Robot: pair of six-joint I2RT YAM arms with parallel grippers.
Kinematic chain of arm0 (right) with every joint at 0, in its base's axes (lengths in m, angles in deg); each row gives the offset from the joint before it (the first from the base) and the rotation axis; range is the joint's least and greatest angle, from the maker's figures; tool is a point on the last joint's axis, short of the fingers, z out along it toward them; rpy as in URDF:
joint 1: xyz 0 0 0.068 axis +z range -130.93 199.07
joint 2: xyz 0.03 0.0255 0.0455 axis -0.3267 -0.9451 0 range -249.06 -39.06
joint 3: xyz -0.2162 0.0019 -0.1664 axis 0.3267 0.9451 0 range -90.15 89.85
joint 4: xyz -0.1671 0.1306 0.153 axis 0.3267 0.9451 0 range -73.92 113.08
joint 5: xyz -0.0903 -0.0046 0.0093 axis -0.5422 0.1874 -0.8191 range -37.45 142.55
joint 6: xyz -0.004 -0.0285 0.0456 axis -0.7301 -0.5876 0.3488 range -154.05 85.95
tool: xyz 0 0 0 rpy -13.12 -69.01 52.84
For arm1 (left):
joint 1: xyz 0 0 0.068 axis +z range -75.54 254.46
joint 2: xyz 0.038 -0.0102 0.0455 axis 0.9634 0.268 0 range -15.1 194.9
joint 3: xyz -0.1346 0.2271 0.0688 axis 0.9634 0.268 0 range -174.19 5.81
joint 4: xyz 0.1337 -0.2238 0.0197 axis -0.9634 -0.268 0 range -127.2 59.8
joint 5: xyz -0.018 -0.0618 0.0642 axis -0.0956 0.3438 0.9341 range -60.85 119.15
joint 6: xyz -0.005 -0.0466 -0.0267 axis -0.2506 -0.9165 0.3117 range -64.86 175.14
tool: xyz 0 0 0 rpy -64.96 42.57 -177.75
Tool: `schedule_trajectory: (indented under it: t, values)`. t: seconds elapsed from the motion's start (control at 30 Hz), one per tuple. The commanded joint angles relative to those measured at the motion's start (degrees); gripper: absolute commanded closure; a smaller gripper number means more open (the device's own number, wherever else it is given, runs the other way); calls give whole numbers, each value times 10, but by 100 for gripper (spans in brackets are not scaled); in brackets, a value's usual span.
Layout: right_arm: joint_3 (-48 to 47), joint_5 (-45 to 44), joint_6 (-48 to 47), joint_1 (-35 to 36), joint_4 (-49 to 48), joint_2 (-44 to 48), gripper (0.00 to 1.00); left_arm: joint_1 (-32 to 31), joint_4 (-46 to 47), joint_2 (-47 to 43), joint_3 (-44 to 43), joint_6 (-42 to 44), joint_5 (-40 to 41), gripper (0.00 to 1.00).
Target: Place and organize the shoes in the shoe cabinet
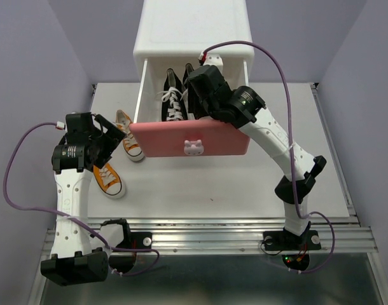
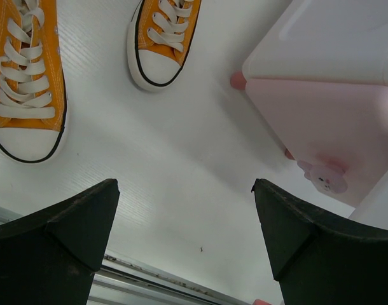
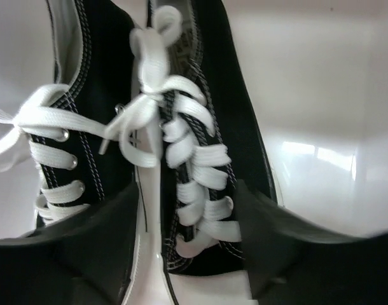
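Left hand (image 2: 184, 190) gapes empty; orange shoes (image 2: 159, 38) at 11 o'clock look light, soft: pinch the sides. Right hand (image 3: 187, 187) over black shoe (image 3: 203, 121), grip unclear.

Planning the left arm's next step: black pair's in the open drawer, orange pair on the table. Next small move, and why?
Probably ease the left gripper forward over the nearer orange shoe and lower. Its jaws stand open and empty over bare table; that shoe lies just ahead, and the upper drawer is open.
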Motion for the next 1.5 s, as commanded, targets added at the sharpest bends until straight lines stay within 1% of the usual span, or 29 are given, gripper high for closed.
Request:
schedule_trajectory:
  t: [0.0, 0.07, 0.1, 0.13, 0.17, 0.2, 0.3, 0.37, 0.4, 0.5, 0.53, 0.6, 0.63, 0.67, 0.7, 0.73, 0.8, 0.83, 0.93, 1.07, 1.1, 1.17, 1.2, 1.23, 1.27, 1.33, 1.37, 1.4, 1.47]
  values:
    - [15, 14, -12, 8, -73, 35, 24, 4, 2, -6, -17, 5, 6, 1]
    - [38, 26, -24, 8, -98, 62, 13, 4, 3, -7, -18, 2, 4, 1]
    - [52, 46, -41, 8, -123, 73, 6, 4, 4, -7, -18, 0, 2, 1]
    - [52, 62, -52, 8, -139, 84, 6, 4, 6, -8, -18, 0, 0, 1]
    - [70, 79, -64, 8, -157, 108, 0, 4, 8, -8, -18, 0, -1, 1]
    - [80, 96, -70, 8, -192, 121, 0, 4, 10, -7, -17, -1, -4, 1]
    - [129, 157, -75, 8, -251, 177, 0, 4, 18, -3, -21, -1, -11, 1]
    - [144, 214, -69, 8, -297, 200, 0, 4, 24, 3, -30, 0, -15, 1]
    - [153, 257, -60, 8, -322, 218, 0, 4, 29, 10, -43, 1, -20, 1]
    - [155, 329, -32, 8, -364, 240, 0, 4, 33, 29, -79, 9, -24, 1]
    - [151, 391, -22, 8, -371, 241, 0, 4, 35, 34, -89, 13, -26, 1]
    - [133, 452, -6, 8, -379, 236, 0, 4, 34, 56, -130, 21, -27, 1]
    - [109, 508, 17, 8, -378, 224, 0, 4, 33, 65, -146, 26, -33, 1]
    - [92, 528, 27, 8, -374, 215, 0, 4, 34, 83, -165, 29, -37, 1]
    - [72, 547, 32, 8, -339, 202, 0, 4, 35, 94, -202, 33, -48, 1]
    - [28, 568, 34, 16, -308, 178, 0, 4, 38, 104, -221, 40, -53, 1]
    - [-3, 571, 10, 35, -245, 163, 0, 4, 38, 137, -265, 45, -57, 1]
    - [-7, 571, -1, 40, -206, 162, 0, 4, 39, 146, -305, 48, -66, 1]
    - [27, 597, -9, 40, -200, 186, 0, 4, 53, 183, -371, 51, -100, 1]
    - [59, 632, 29, 45, -192, 212, 0, 4, 68, 214, -424, 41, -123, 1]
    - [62, 628, 33, 55, -181, 214, 0, 4, 74, 220, -430, 38, -126, 1]
    - [48, 592, 3, 72, -117, 208, 0, 4, 92, 226, -444, 30, -127, 1]
    - [26, 559, -11, 72, -62, 201, 0, 4, 97, 228, -444, 29, -130, 1]
    - [-25, 525, -34, 72, -51, 190, 0, 4, 102, 228, -443, 25, -130, 1]
    - [-42, 482, -46, 72, -57, 188, 0, 4, 103, 228, -438, 24, -130, 1]
    - [-34, 452, -40, 72, -161, 200, 0, 4, 103, 219, -416, 24, -131, 1]
    - [16, 431, -36, 72, -203, 222, 0, 4, 101, 213, -404, 26, -131, 1]
    - [39, 415, -32, 72, -268, 230, 0, 4, 102, 200, -382, 28, -131, 1]
    - [65, 365, -33, 72, -292, 228, 0, 4, 102, 185, -361, 34, -128, 1]
